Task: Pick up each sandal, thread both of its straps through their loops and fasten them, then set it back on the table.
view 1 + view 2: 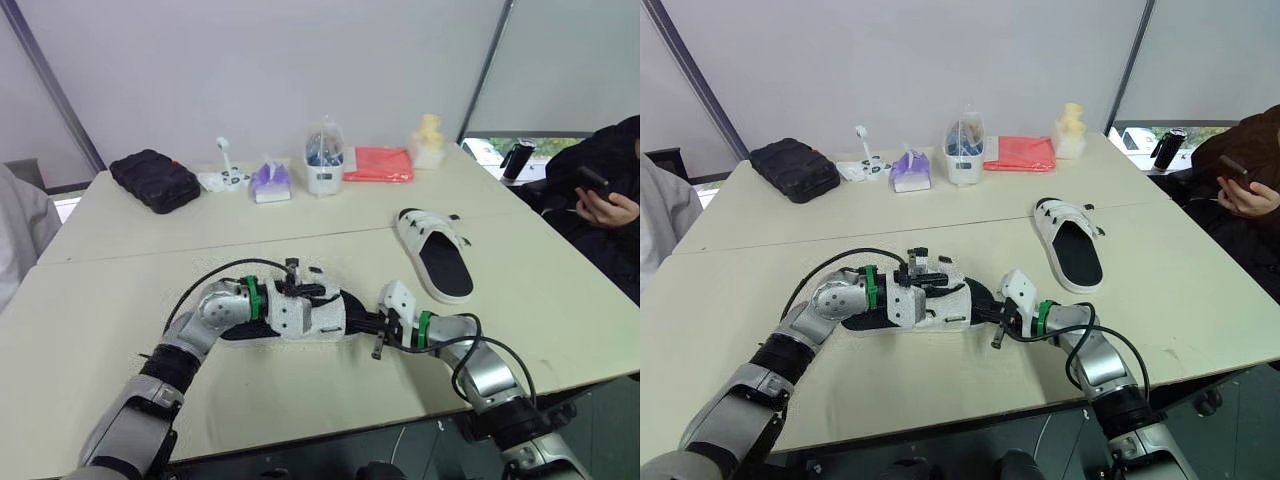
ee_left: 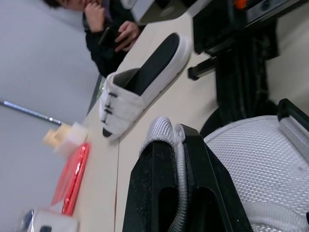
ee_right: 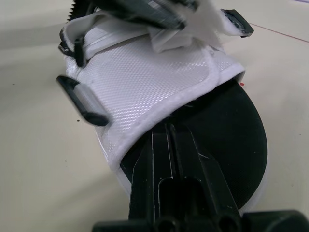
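Closest in, the near sandal (image 1: 300, 316) seemed to rest on the table (image 1: 90, 300), lying between the two grippers. On one side the left gripper (image 2: 175, 145) was closed on a strap (image 2: 162, 126), with white mesh webbing pinched between its two black fingers. On the other, the right gripper (image 3: 167, 131) had its fingers pressed together with no gap. Its tips sat where the white upper met the black footbed (image 3: 227, 145); could not tell whether they nipped the edge or only pushed on it.

Step, as I read it: threading a strap on this first sandal. The next move likely calls for steering the strap end into a black loop (image 3: 79, 99) at the side of the upper, while the right gripper keeps the sole from sliding. The webbing looked floppy, so a grip close to its tip would help.

Look of the near sandal: textured white upper, black sole, black plastic loops, straps loose. The second sandal (image 1: 436, 252) sat well beyond the right gripper, apart from both, sole down, its straps apparently loose.
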